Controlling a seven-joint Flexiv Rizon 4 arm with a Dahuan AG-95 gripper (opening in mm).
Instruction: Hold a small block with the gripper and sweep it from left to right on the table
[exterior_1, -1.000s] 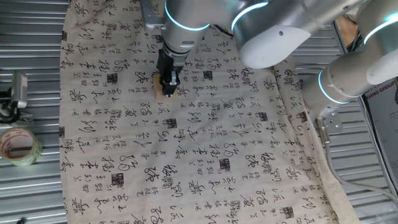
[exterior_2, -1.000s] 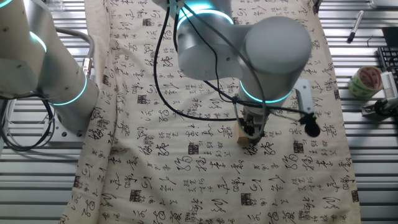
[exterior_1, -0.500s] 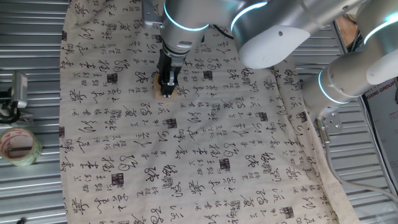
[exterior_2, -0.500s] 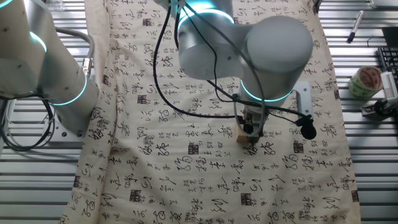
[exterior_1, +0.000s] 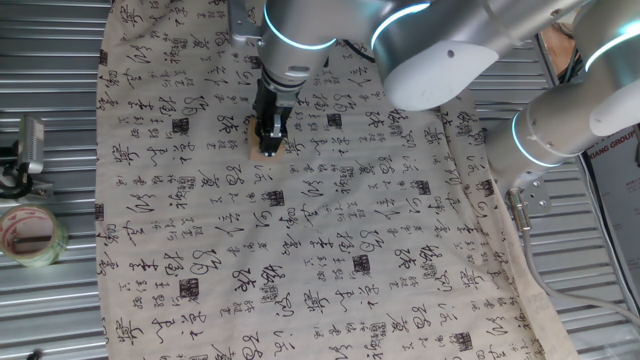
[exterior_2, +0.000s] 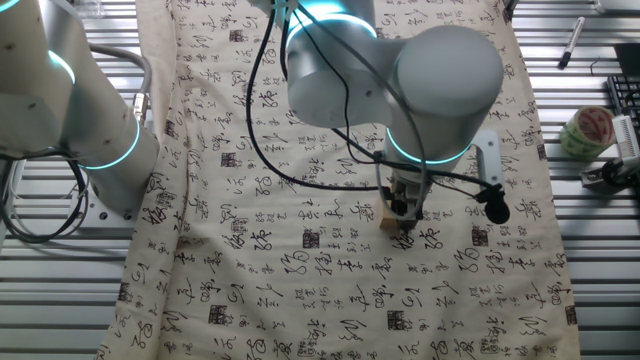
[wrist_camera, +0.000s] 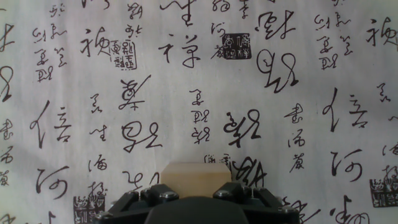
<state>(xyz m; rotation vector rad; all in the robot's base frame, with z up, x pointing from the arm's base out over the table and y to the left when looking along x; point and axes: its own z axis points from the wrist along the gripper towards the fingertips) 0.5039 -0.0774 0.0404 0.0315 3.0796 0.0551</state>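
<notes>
My gripper (exterior_1: 270, 141) is clamped on the small block (wrist_camera: 196, 172) — pressed down onto the calligraphy cloth (exterior_1: 330, 230) of the table (exterior_1: 50, 310), toward the far edge, well apart from the tape roll (exterior_1: 28, 235).

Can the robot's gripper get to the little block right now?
Yes, it looks so. The gripper is already down over the block on the cloth, its fingers seemingly either side, nothing between them.
</notes>
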